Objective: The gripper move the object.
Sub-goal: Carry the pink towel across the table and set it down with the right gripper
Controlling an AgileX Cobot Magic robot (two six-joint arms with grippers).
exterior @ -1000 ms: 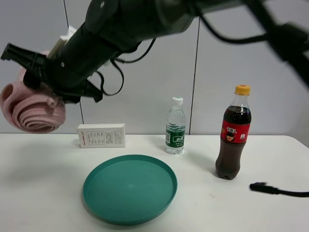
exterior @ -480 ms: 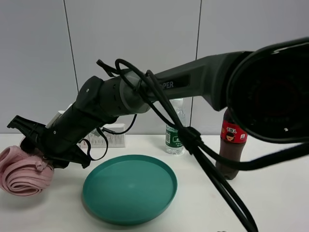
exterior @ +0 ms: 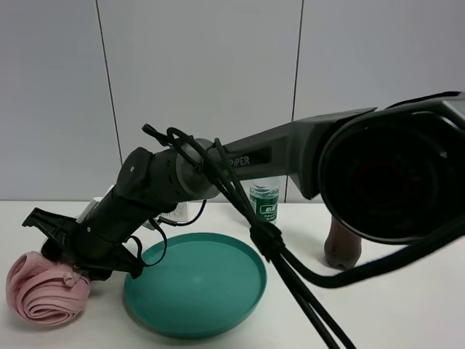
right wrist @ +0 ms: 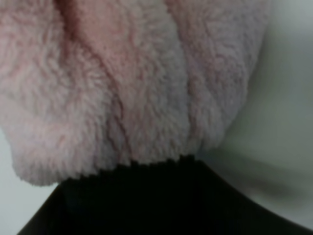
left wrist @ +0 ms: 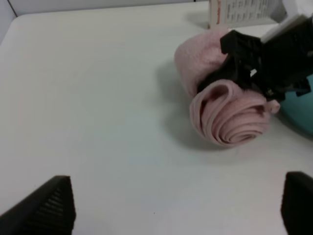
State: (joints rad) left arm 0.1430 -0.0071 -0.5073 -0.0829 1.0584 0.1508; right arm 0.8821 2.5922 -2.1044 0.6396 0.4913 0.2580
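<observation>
Lowering through the last second, the right gripper has brought the pink towel roll from high in the upper left of the exterior view down to the lower left. The roll now appears to rest on the white table, near the left rim of the green plate but not on it. The claw's black fingers are still pinched on the upper folds of the roll, as the left wrist view shows. The carry looks nearly done, and what remains is probably to let go and lift away. The left gripper stands with its fingertips spread wide and empty, well apart from the towel. Its arm does not appear in the exterior view. The tabletop is plain, smooth and white. Behind the arm, at centre frame, stands a water bottle. A cola bottle is mostly hidden at right, and a white box lies beyond the towel. Pale grey wall panels close the room behind.
</observation>
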